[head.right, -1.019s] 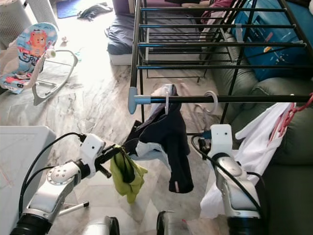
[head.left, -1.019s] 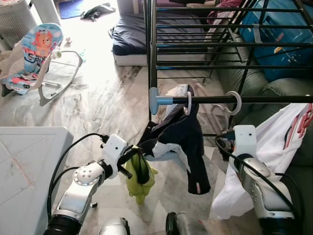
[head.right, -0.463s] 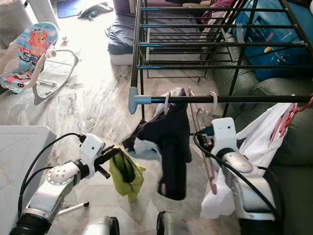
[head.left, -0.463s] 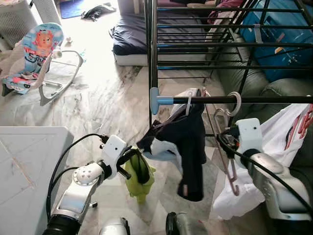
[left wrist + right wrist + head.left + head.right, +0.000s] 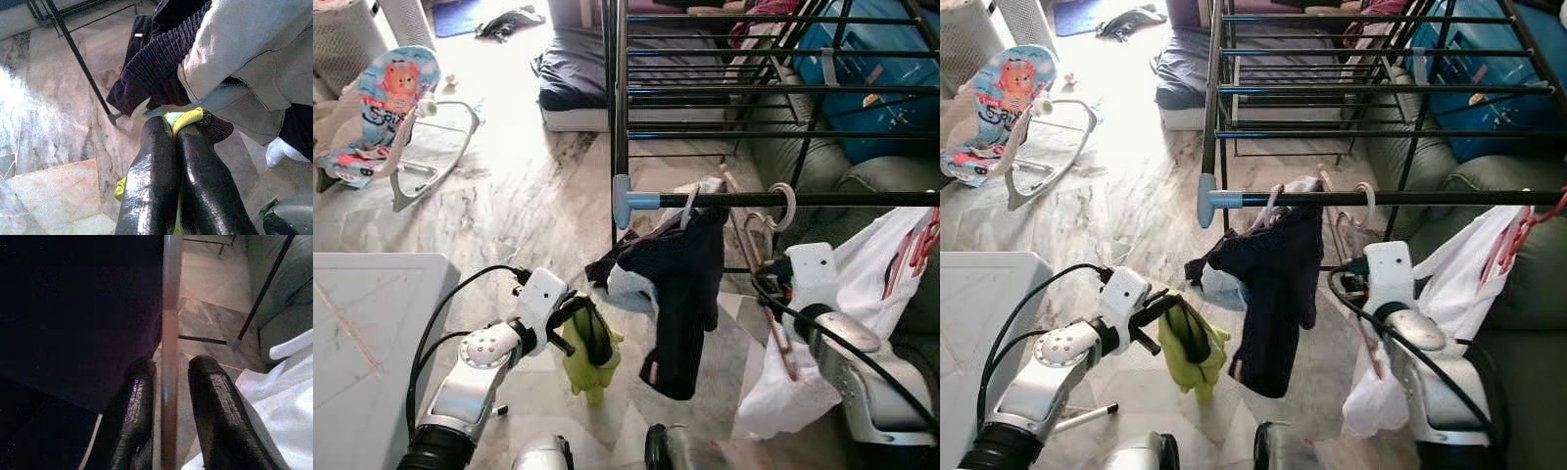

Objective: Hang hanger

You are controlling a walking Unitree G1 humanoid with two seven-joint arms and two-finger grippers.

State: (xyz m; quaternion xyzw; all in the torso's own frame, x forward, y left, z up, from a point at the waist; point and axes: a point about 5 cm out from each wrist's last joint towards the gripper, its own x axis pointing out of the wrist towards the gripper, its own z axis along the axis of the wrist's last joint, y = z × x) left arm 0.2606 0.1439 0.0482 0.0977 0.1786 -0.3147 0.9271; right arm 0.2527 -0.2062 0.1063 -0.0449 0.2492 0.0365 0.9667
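Right gripper at 4 o'clock below the rail: jaws straddle the pink hanger, unclenched, hook resting on the rail. Left gripper clenched on yellow cloth, kept clear.

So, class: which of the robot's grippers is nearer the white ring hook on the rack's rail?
The right gripper. It sits just below the white ring hook, straddling a pinkish hanger; the left gripper is farther off, clamping a yellow-green cloth.

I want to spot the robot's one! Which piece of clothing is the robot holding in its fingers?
The little yellow-green garment. The left gripper is pinched shut on it, down low. The dark jacket and the white shirt hang from the black rail.
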